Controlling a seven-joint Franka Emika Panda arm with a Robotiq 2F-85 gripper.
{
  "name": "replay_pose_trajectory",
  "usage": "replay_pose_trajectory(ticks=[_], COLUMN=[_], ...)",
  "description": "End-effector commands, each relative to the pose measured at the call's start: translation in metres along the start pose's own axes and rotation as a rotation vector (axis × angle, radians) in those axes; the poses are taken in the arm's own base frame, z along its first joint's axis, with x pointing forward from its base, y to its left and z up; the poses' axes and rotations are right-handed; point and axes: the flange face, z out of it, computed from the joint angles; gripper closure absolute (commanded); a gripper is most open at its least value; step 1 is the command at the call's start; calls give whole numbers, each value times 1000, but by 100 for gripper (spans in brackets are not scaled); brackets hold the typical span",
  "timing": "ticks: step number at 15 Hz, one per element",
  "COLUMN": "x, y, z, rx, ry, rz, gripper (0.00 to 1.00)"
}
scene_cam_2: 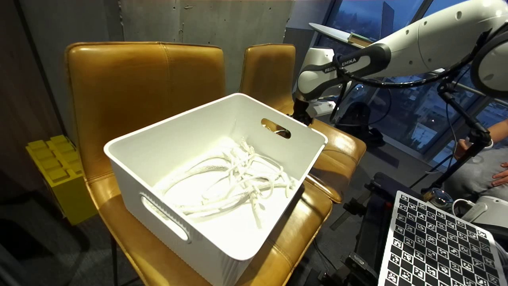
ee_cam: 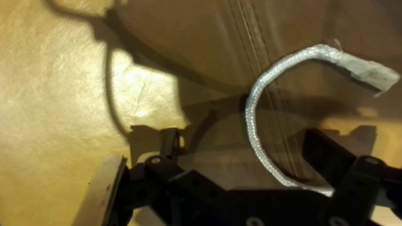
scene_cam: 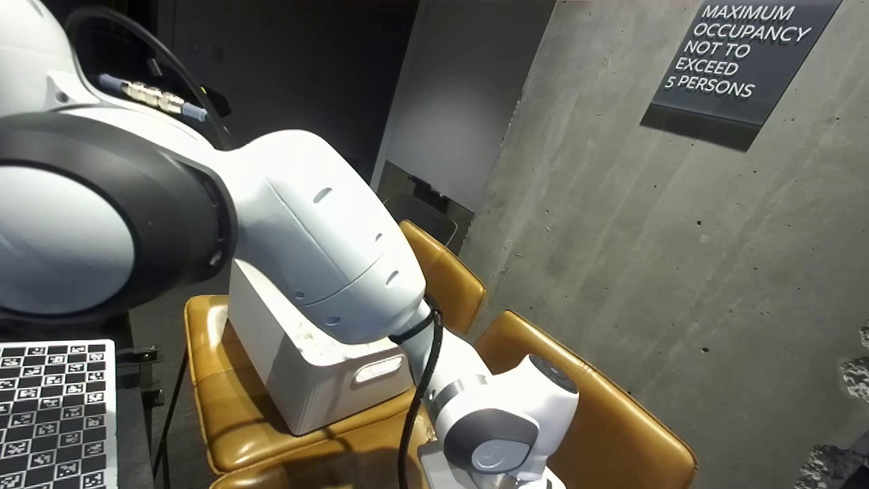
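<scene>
Far left, we count one yellow, studded, block-shaped box (scene_cam_2: 61, 174), standing on dark grey floor (scene_cam_2: 93, 260). At the back we note a grey concrete wall (scene_cam_2: 154, 24), seen in both exterior views and bearing a dark sign (scene_cam: 740, 58) with pale lettering. Next, one tan stitched-leather chair (scene_cam_2: 119, 75); on its seat, set askew, one white open-topped plastic bin (scene_cam_2: 129, 188) with slotted handles, containing a tangle of white cords (scene_cam_2: 254, 174). To the right, one matching tan leather chair (scene_cam_2: 341, 147), its seat glossy where lit and crossed by shadows; above it hangs the black end effector (ee_cam: 241, 138), jaws wide apart. Under the jaws, in the wrist view, we record one white braided rope (ee_cam: 251, 116), curled in a C across a seam of the seat, its tip wrapped in pale tape, its lower part hidden. Farther right: tall dusk-blue windows (scene_cam_2: 363, 18), one black-and-white checkered board (scene_cam_2: 444, 246) and part of a person in grey (scene_cam_2: 468, 182).
</scene>
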Motion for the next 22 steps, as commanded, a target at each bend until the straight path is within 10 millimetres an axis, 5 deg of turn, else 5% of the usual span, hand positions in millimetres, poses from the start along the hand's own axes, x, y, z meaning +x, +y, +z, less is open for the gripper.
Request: replay_pose_trajectory(ticks=[1, 4, 12, 17, 22], x=[9, 12, 19, 22, 23], y=[-2, -1, 8, 9, -17], z=[5, 4, -5, -14, -86], rx=[-46, -52, -78, -85, -73], ry=[-6, -16, -20, -9, 27], rz=[24, 34, 65, 80, 52], gripper=[26, 36, 97, 97, 97])
